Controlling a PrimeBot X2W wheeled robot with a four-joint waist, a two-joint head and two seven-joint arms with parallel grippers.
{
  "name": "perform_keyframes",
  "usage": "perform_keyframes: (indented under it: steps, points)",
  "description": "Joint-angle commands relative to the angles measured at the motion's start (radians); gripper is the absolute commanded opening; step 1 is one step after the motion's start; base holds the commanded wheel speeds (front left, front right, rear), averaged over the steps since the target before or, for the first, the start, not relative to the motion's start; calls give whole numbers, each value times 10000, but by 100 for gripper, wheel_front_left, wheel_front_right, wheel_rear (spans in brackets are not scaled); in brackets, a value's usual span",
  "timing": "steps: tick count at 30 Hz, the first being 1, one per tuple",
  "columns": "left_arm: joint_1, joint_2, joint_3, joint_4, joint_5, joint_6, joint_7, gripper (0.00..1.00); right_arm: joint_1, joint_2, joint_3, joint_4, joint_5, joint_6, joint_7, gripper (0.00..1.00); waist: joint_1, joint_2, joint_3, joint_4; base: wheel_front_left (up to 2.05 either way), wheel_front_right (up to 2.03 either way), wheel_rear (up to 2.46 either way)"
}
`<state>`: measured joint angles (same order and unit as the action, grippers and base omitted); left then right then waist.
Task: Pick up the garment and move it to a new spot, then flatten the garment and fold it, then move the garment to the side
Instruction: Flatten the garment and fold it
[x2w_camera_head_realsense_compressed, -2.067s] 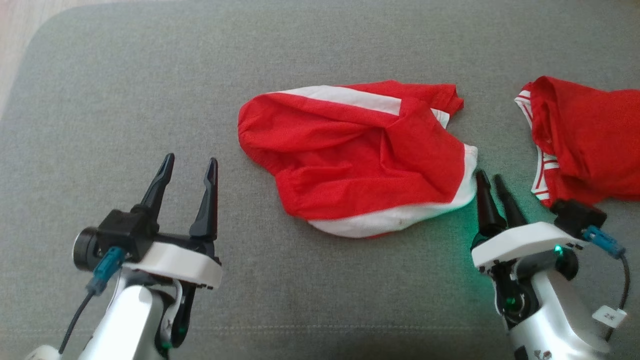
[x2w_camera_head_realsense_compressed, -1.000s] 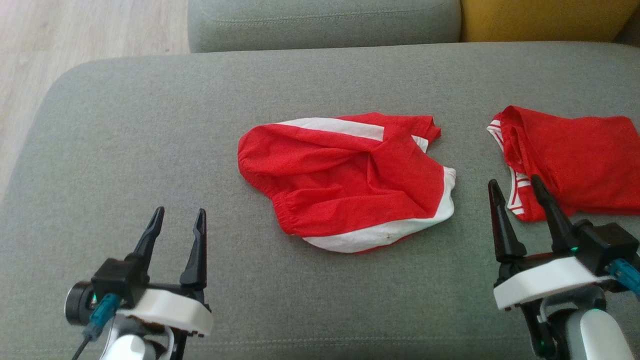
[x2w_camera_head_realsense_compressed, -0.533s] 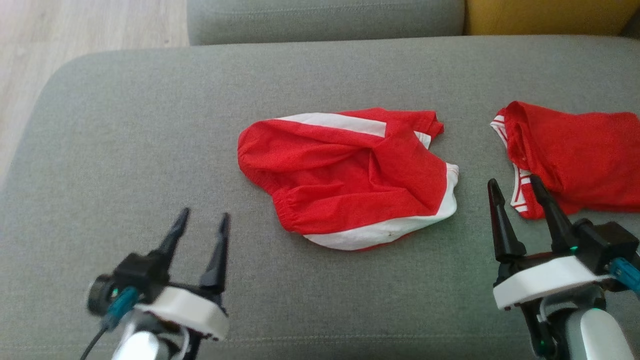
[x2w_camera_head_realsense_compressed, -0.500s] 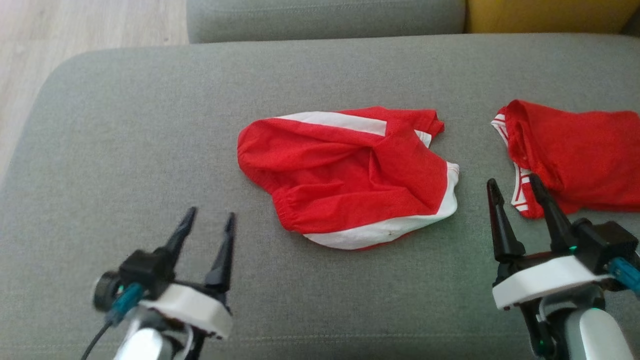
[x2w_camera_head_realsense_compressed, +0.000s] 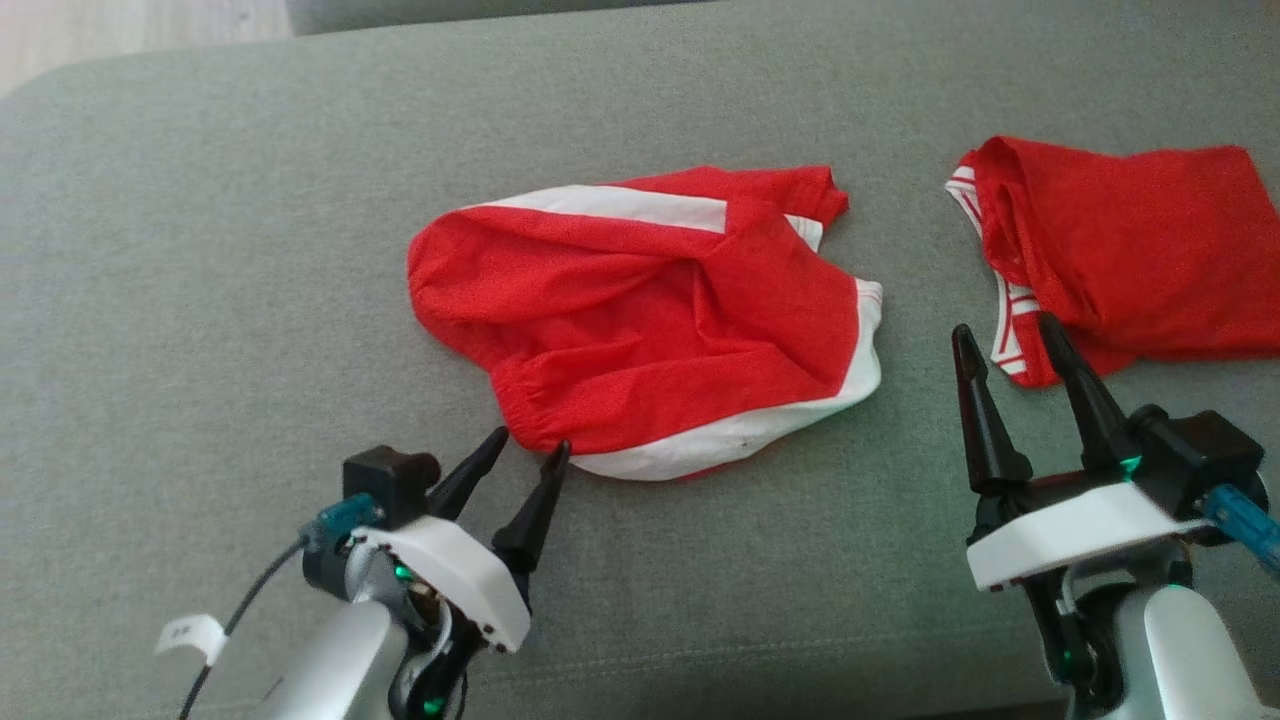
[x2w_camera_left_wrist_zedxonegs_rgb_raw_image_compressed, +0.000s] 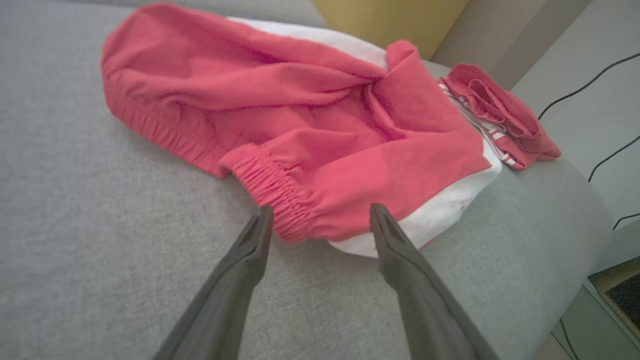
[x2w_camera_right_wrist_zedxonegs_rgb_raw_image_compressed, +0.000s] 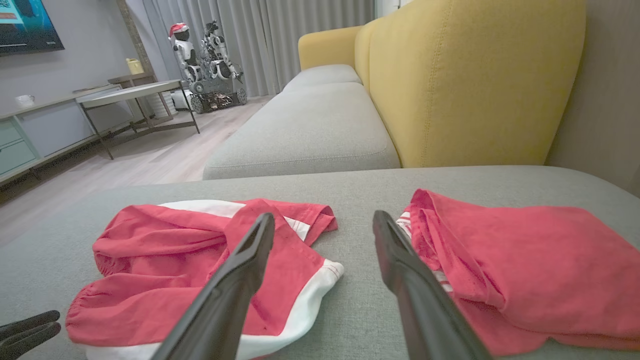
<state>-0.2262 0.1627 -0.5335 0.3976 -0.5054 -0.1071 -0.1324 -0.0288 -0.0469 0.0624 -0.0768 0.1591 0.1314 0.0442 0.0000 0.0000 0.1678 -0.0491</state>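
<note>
Red garment (x2w_camera_head_realsense_compressed: 640, 320) lies crumpled mid-way across the grey cushion (x2w_camera_head_realsense_compressed: 200, 300). I read its long axis as left-to-right across the head view, slightly tilted, with the elastic waistband end pointing near-left and the white-trimmed hems pointing right. Left gripper (x2w_camera_head_realsense_compressed: 530, 440) is spread wide and empty, tips straddling the waistband corner, though I can't tell if they touch cloth. Right gripper (x2w_camera_head_realsense_compressed: 1003, 326) is also spread and empty, between the garment and a second red garment (x2w_camera_head_realsense_compressed: 1120, 260) on the right.
</note>
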Motion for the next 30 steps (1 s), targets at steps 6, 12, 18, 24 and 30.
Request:
perform_keyframes:
  steps: [6, 12, 18, 24, 30]
  points:
    - [-892, -86, 407, 757, -896, -186, -223, 100, -466, -34, 223, -268, 167, -7, -177, 100, 0, 0, 299, -301, 0, 0, 0]
    - [-1121, 154, 80, 708, -1386, -230, -760, 0, -475, -34, 199, -192, 206, -7, -228, 100, 0, 0, 282, -309, 0, 0, 0]
    - [-507, 716, 266, -667, -1351, -62, -991, 0, -381, -34, 99, -113, 281, -7, -226, 100, 0, 0, 136, -58, 0, 0, 0]
    - [388, 1139, 414, -2382, -1455, 595, -500, 0, -326, -34, 63, -79, 365, -7, -211, 100, 0, 0, 83, 184, 0, 0, 0]
    - [1108, 1552, 622, -4223, -1541, 1389, 184, 0, -358, -34, 100, -92, 443, -7, -201, 100, 0, 0, 151, 298, 0, 0, 0]
